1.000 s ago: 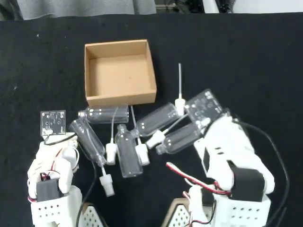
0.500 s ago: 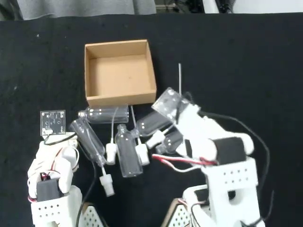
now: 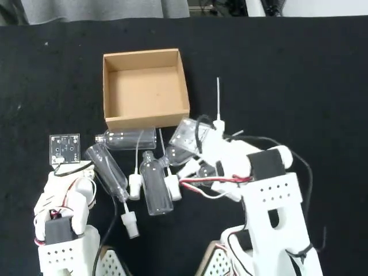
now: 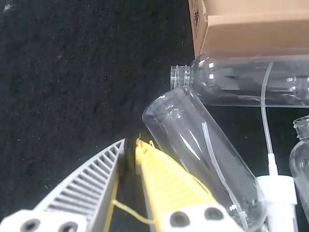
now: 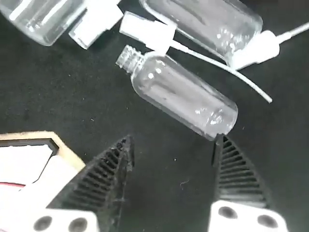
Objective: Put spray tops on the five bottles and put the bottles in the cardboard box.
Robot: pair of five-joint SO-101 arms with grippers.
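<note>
1. The left claw [image 4: 130, 145] sits low over the desk [image 3: 299, 69] at the near edge. Its grey and yellow fingers are pressed together on nothing. The base of a slanting bottle [image 4: 203, 154] lies just beside its tips, with a thin tube visible inside the clear wall.

2. The right claw [image 5: 174, 145] hangs over the middle of the clutter with its black jaws spread wide and nothing between them. Just ahead of the gap lies an open-necked bottle [image 5: 183, 94]. Its base is nearest, close to one fingertip, and its threaded neck points away.

3. That bottle's long axis runs at a slant to the line on which the jaws close, neither along it nor square to it. The right arm is plainly the nearer one. As I judge it, the claw must go forward and down, and perhaps turn a little at the wrist, so that the fingers meet across the body.

4. Beyond the neck lie loose spray tops [image 5: 149, 28] with their tubes trailing, touching or just beside another bottle [image 5: 212, 19].

5. Farthest off stands the cardboard box [image 3: 146, 121], open side up. One bottle [image 3: 129, 139] lies along its near wall, and none is inside yet.
</note>
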